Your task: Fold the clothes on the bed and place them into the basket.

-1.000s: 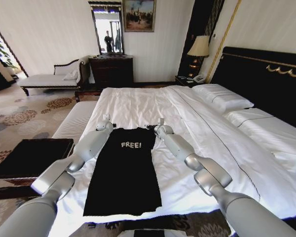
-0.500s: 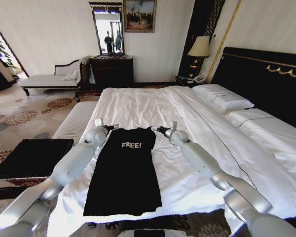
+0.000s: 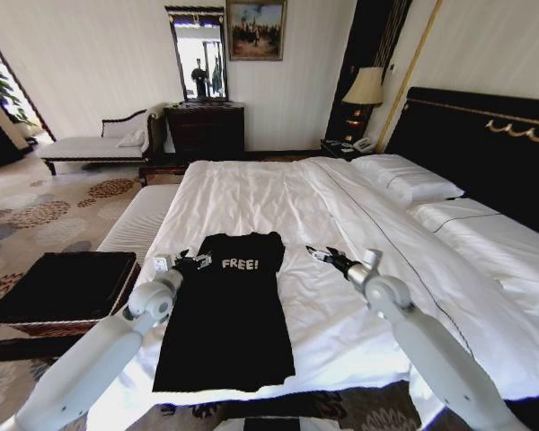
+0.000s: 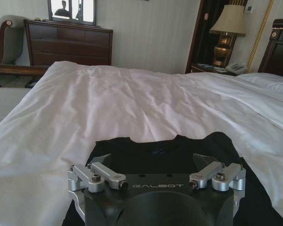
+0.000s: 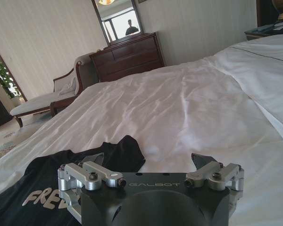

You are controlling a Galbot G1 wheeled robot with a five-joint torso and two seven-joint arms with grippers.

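White block letters reading "FREE!" run across the chest of the black T-shirt (image 3: 226, 314), and the same lettering shows partly, as "FRE", in the right wrist view; the word "GALBOT" is stamped in pale letters on the dark body of each tool in both wrist views. The T-shirt lies flat and long on the white duvet of the bed (image 3: 278, 193), near the foot edge, its sleeves folded in so that it forms a narrow dark rectangle with the round neckline toward the dresser and the hem toward the robot. The left tool (image 3: 194, 260) hovers at the shirt's left shoulder corner, its fingers spread apart with nothing between them; in the left wrist view the left tool (image 4: 155, 162) looks over the collar and both shoulder corners of the shirt (image 4: 179, 150). The right tool (image 3: 322, 256) is over bare white duvet, off to the right of the shirt's right shoulder and clear of the cloth, its fingers likewise spread and empty; in the right wrist view the right tool (image 5: 148, 162) has the shirt's shoulder (image 5: 75, 174) to one side. The basket (image 3: 58, 287), brown wicker with a black top, stands on the patterned carpet beside the bed on the robot's left.
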